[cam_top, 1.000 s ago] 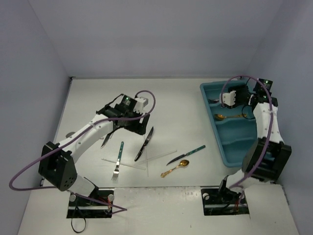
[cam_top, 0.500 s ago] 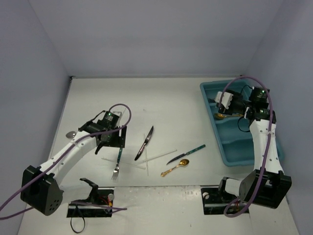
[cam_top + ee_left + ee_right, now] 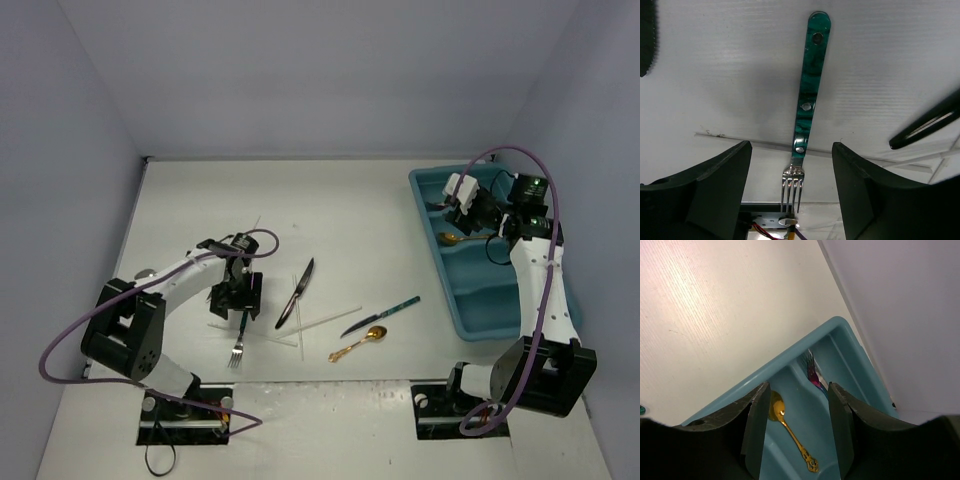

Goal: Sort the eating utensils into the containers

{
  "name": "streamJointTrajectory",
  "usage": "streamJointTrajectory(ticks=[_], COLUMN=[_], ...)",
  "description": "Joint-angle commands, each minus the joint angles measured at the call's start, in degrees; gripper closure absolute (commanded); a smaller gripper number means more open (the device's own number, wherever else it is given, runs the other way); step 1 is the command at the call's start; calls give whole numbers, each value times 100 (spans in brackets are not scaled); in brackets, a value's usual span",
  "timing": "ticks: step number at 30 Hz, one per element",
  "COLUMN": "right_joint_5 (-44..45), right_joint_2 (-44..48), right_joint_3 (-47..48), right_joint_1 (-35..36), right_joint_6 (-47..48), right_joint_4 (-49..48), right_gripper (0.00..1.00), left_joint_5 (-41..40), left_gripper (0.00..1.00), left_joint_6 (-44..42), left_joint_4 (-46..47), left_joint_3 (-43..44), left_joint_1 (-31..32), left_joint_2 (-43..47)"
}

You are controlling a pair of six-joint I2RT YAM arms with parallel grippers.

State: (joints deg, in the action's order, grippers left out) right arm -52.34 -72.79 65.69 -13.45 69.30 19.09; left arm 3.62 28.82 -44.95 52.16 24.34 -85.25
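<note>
A fork with a teal handle (image 3: 241, 330) (image 3: 807, 100) lies on the white table, tines toward the near edge. My left gripper (image 3: 238, 297) (image 3: 791, 150) is low over it, open, one finger on each side of the fork's neck, neither touching it. My right gripper (image 3: 470, 205) (image 3: 797, 390) hangs open and empty over the far end of the teal tray (image 3: 470, 300) (image 3: 790, 365). One compartment holds a gold spoon (image 3: 455, 238) (image 3: 790, 432). In the compartment beside it lies a pink-handled fork (image 3: 812, 372).
On the table lie a dark knife (image 3: 297, 292) (image 3: 930, 125), a teal-handled knife (image 3: 385, 314), a gold spoon (image 3: 360, 343) and thin white sticks (image 3: 330, 318) (image 3: 740, 140). A spoon bowl (image 3: 145, 273) shows at the far left. Walls close in on three sides.
My left gripper has swung toward the near edge and come down over the teal-handled fork, its jaws narrowing a little. The right gripper shifted slightly over the tray's far end.
</note>
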Motion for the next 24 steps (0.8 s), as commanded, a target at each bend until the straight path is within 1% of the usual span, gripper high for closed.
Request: streamJointTrajectory(ticks=[1, 4, 5, 7, 9, 11, 15, 16, 17, 20, 22, 24], right_joint_5=[-136, -145, -145, -137, -145, -166, -263, -275, -277, -264, -258, -241], right_joint_2=[-48, -53, -61, -69, -69, -58, 12, 70, 110, 293, 368, 433], right_joint_3=[350, 364, 357, 357, 353, 357, 348, 329, 296, 196, 164, 183], right_joint_1=[27, 27, 27, 27, 27, 27, 42, 77, 104, 282, 408, 542], right_joint_6=[-186, -199, -206, -198, -203, -208, -227, -199, -137, 15, 67, 120], right_joint_4=[-239, -239, -239, -239, -243, -248, -242, -246, -248, -248, -241, -248], right_gripper=[53, 53, 53, 53, 53, 53, 53, 53, 53, 53, 53, 53], left_joint_5=[-29, 44, 55, 110, 188, 257, 321, 362, 407, 581, 706, 795], left_gripper=[39, 42, 45, 55, 68, 75, 92, 98, 100, 100, 100, 100], left_joint_6=[143, 107, 105, 81, 98, 89, 72, 40, 12, -12, -37, -227], left_joint_4=[31, 154, 167, 238, 278, 302, 303, 303, 297, 243, 131, -26], left_joint_3=[324, 441, 484, 564, 560, 547, 508, 493, 478, 431, 431, 589], left_joint_1=[-118, -124, -131, -123, -128, -113, -96, -96, -91, -75, -60, -43], left_joint_2=[-389, -711, -727, -923, -981, -954, -809, -738, -640, -333, 38, 269])
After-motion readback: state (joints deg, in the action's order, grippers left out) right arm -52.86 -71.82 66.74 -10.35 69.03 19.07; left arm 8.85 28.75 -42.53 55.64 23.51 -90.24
